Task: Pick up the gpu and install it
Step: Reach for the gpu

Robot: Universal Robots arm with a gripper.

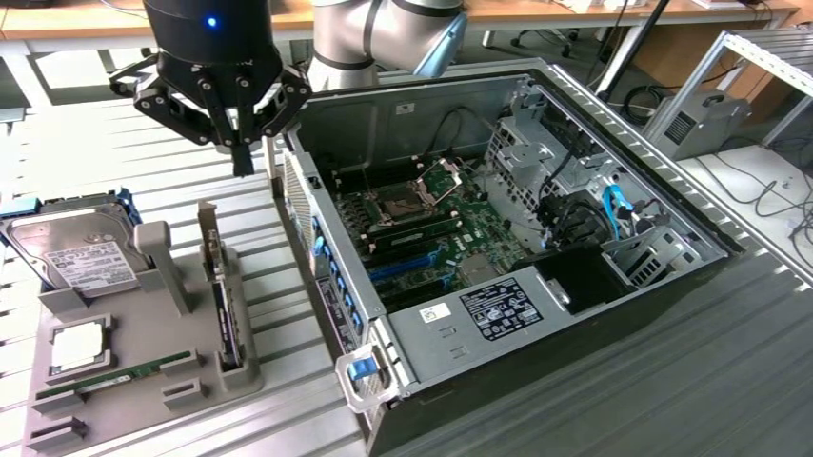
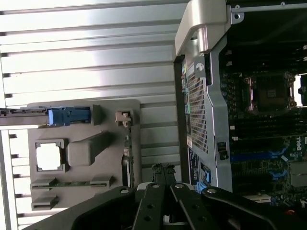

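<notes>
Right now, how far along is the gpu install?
Done: nothing that shows; the gpu stands on edge in its tray slot, untouched. In hand: nothing; the jaws are shut and empty, hanging over the gap between tray and case, near the gpu's far end. Left: the pick and the install; the board's blue slots look unoccupied.

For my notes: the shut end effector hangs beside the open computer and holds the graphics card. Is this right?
No. The end effector holds nothing; the exterior view shows the graphics card standing in the gray holder. The rest is right.
</notes>
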